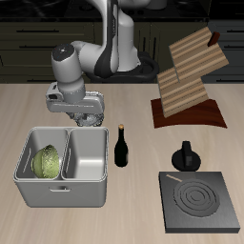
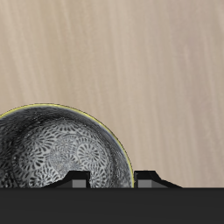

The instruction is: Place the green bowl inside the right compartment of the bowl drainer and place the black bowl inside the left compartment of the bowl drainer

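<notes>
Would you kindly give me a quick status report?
Hand above the black bowl, grip state unclear. Green bowl sits in one bowl drainer compartment. Other compartment empty. Nothing in the way.

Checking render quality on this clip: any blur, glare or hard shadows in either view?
Exterior view: flat, even light, soft shadows beside the bowl drainer, no glare, low resolution. Wrist view: sharp, the black bowl cut by the frame edge and the gripper.
</notes>
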{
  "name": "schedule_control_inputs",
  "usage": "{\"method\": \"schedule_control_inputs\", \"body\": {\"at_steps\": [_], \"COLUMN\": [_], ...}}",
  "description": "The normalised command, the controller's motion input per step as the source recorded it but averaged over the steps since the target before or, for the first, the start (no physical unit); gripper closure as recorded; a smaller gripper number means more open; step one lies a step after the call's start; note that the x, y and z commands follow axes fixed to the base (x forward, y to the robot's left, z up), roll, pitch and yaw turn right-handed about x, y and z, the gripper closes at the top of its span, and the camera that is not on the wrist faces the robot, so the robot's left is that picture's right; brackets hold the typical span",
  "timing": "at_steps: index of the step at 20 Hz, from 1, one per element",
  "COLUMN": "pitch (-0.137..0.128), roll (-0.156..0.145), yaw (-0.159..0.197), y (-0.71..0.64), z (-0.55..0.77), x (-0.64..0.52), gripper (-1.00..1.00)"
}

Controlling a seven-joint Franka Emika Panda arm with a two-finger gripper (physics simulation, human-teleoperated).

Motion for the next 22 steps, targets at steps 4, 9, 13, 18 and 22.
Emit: {"method": "schedule_control_inputs", "body": {"at_steps": [4,9,13,18,22], "pitch": [-0.017,-0.023,-0.015,-0.025,-0.049], "roll": [0.007,0.003,-0.004,-0.013,0.004], "yaw": [-0.018,0.007,0.007,0.016,0.013], "y": [-0.06,-0.03,-0.07,-0.02,0.02], "z": [0.13,0.1,0.08,0.13,0.38], "x": [-0.08,-0.06,-0.01,-0.05,-0.06], "gripper": [1.0,1.0,1.0,1.0,1.0]}}
